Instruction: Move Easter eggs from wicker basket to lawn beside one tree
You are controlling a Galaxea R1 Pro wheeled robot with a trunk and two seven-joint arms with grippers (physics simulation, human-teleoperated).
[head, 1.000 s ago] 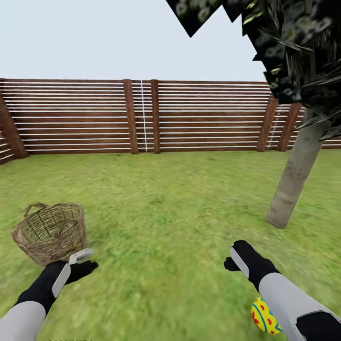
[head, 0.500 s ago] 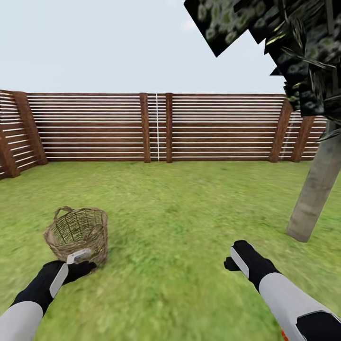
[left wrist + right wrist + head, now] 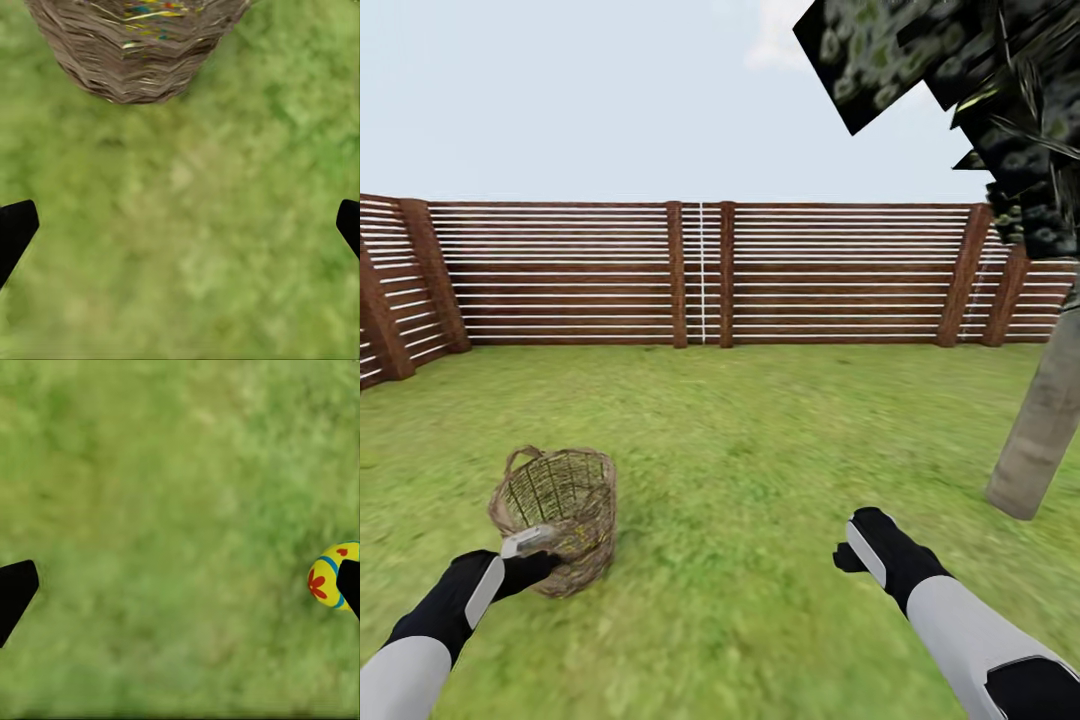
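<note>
Both grippers hanging released over lawn; basket ahead of left one.

Left gripper (image 3: 532,556) is hovering with jaws spread wide, just short of the basket (image 3: 560,515), where colours are showing through the weave. Right gripper (image 3: 855,550) is idling with jaws parted, an egg (image 3: 331,576) lying on the lawn (image 3: 760,450) beside one fingertip. Tree (image 3: 1040,440) is standing farther right, fence (image 3: 700,275) beyond.

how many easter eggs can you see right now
1 clear egg, on the lawn beside the open right hand in the right wrist view. Colored streaks show through the wicker basket in the left wrist view, so more may be hidden inside.
</note>
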